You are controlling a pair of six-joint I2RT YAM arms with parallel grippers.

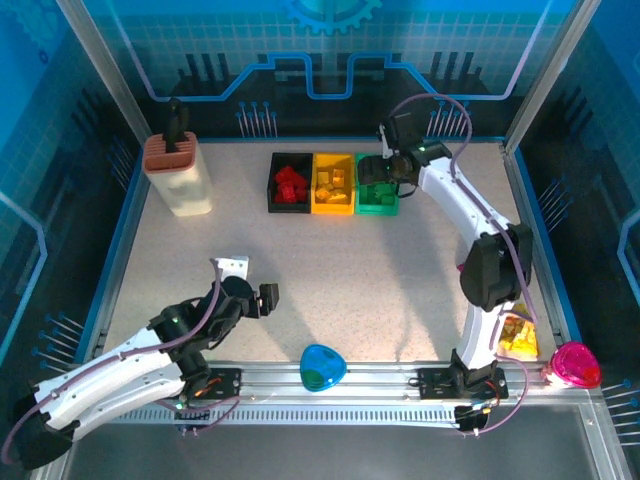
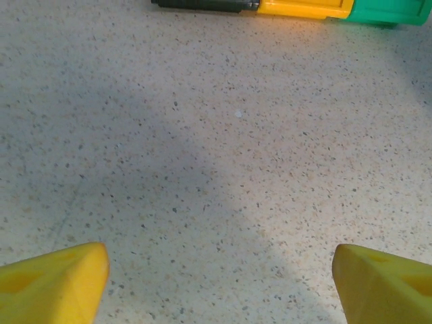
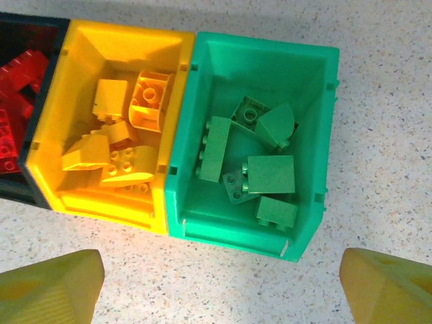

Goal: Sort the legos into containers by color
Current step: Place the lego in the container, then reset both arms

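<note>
Both arms' jaws are gaping empty, the legos [image 3: 270, 174] are lying sorted in their containers [image 3: 128, 44], and the right arm [image 1: 450, 195], hovering over the green bin [image 3: 266, 57], is risking knocking the row while retreating.

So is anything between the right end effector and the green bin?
Nothing visible. The right end effector hangs open over the green bin, whose top is uncovered, and only green legos lie inside.
</note>
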